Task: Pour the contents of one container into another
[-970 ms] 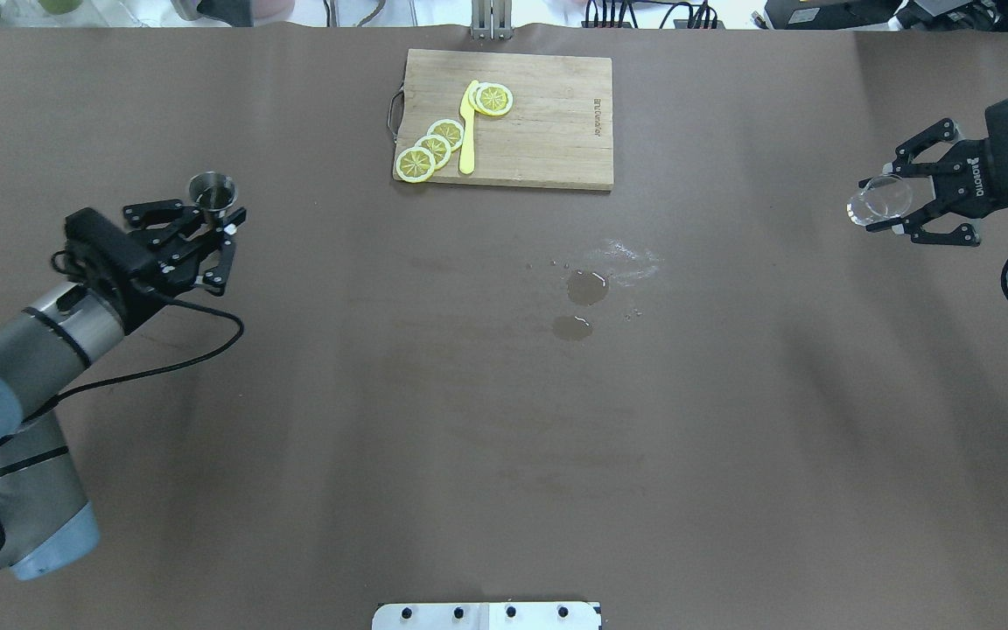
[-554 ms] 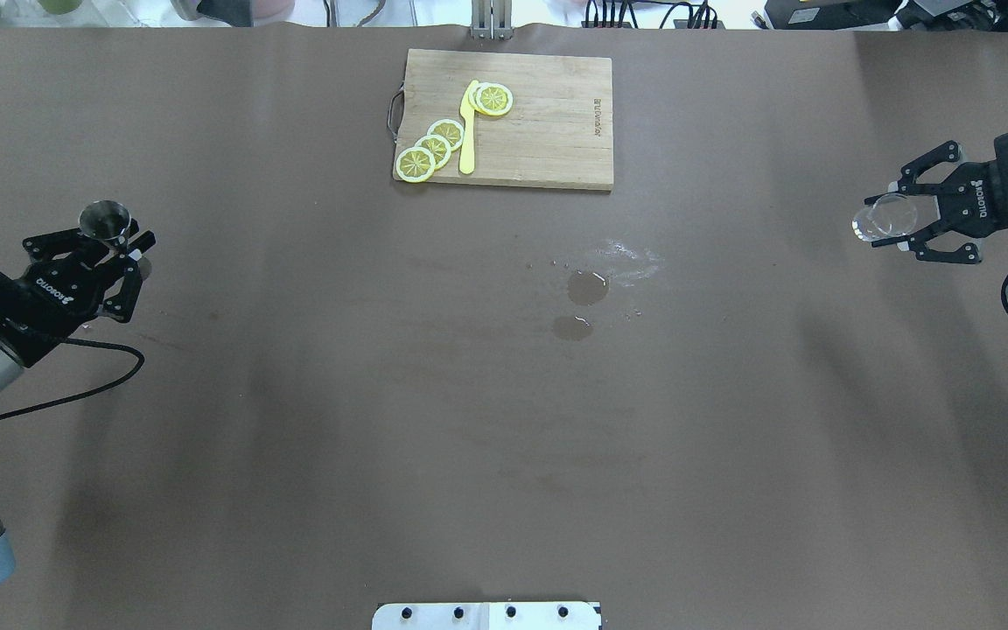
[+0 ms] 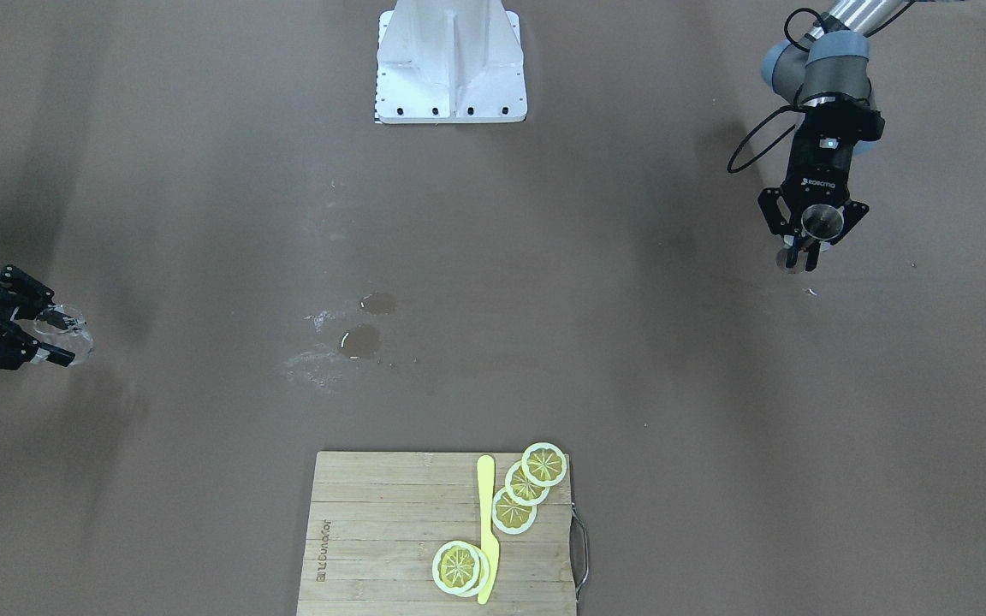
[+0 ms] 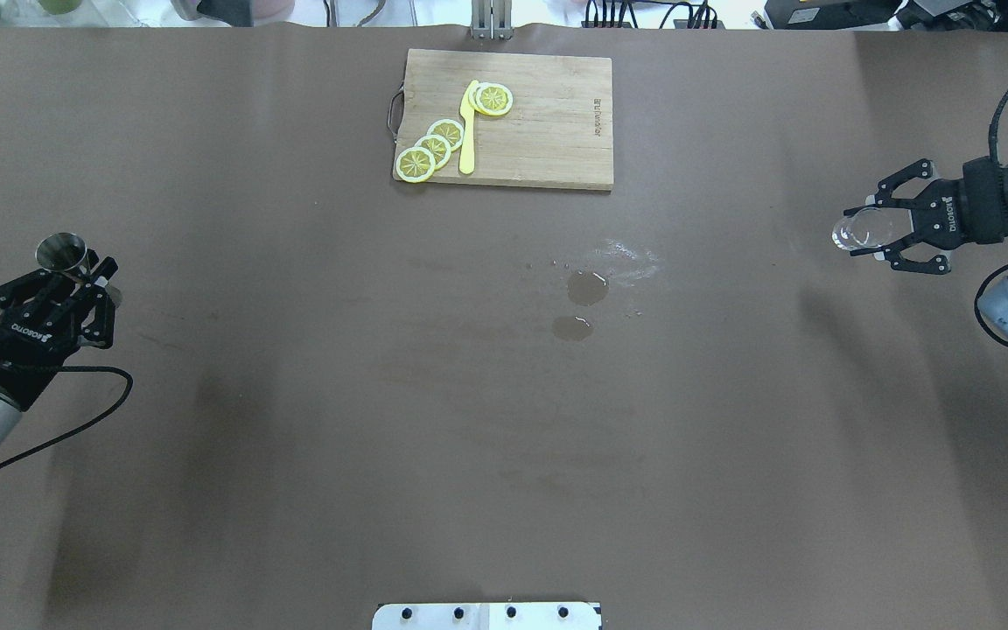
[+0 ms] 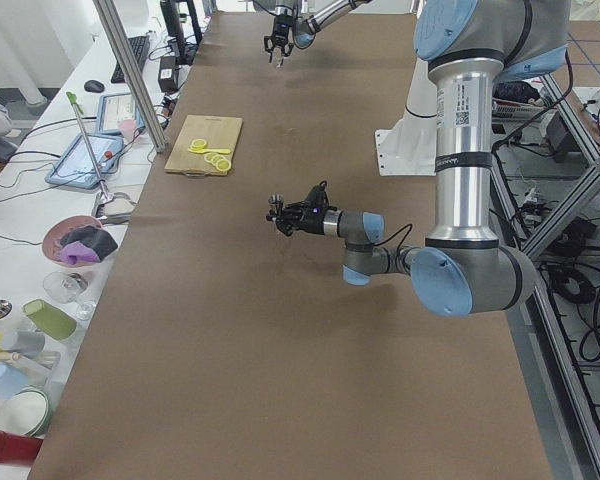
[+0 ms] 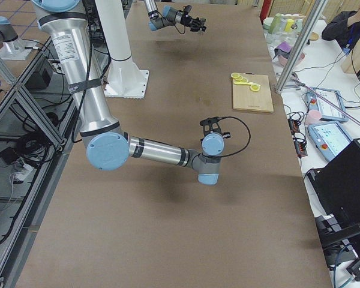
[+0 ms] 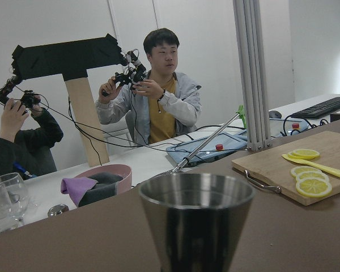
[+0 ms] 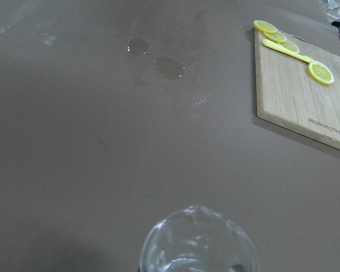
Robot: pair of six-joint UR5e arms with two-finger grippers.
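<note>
**Both arms drawn back to the table's ends, each holding its container**

The left gripper [image 4: 75,276] is clamped on the cup [image 4: 62,252], a steel one that stands upright between the fingers. The wrist view shows its rim level. A second ago this gripper held the cup further in from the table's [image 4: 469,455] left edge. It has since pulled outward and a little toward the near edge, and now hangs close to the left edge. Its fingers have swung round to point more toward the far edge.

The right gripper [image 4: 871,234] grips the glass [image 4: 856,231] near the table's right edge, with the fingers pointing inward toward the middle. Compared with a second ago, it has dropped slightly toward the near edge and shifted a touch inward. The gripper looks smaller in the overhead view. The glass is clear, and whether anything is in it cannot be told.

The two containers are well apart, at opposite ends of the table, further from each other than before.

Nothing else has changed. Two puddles [image 4: 585,289] lie near the table's middle, with a pale smear just beside them on the far right. The board [image 4: 548,131] lies at the middle of the far edge. The lemon slices [image 4: 447,133] and the yellow knife [image 4: 467,140] lie on its left half as before.
</note>
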